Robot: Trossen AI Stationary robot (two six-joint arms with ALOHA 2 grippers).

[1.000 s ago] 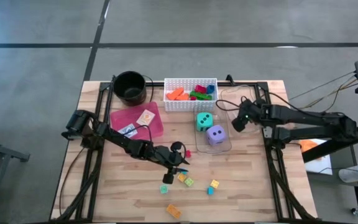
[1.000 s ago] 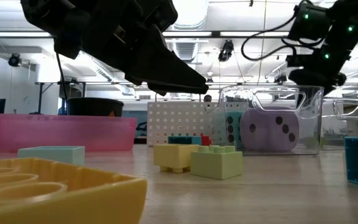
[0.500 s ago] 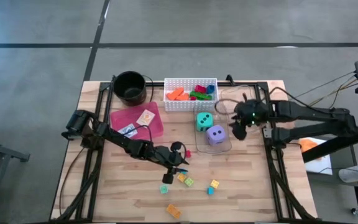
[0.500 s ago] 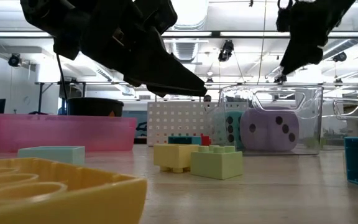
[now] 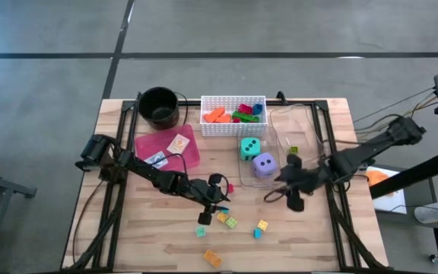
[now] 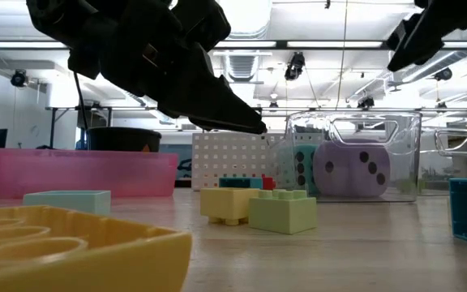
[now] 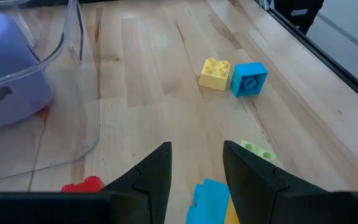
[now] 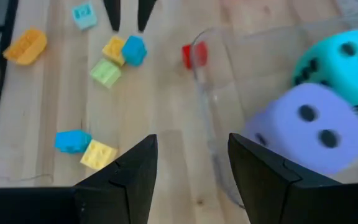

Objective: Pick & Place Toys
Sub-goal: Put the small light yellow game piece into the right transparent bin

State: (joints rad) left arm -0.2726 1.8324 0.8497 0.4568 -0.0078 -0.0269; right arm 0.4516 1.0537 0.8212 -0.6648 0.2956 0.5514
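Nearest the table's front edge lies an orange plastic block (image 5: pixel 212 258), then a loose scatter of small blocks: pale green (image 5: pixel 201 231), yellow beside blue (image 5: pixel 260 228), and a blue-yellow-green cluster (image 5: pixel 226 220). Just above that cluster hangs the left gripper (image 5: pixel 220 204), its fingers (image 7: pixel 156 176) slightly parted and holding nothing. Beside it, the right gripper (image 5: pixel 286 190) hovers with fingers (image 8: pixel 136 171) spread, empty, near a clear plastic bin (image 5: pixel 279 176) holding the purple die (image 5: pixel 263 164) and teal die (image 5: pixel 249 148). Farther back stands the white perforated basket (image 5: pixel 233 125) of blocks.
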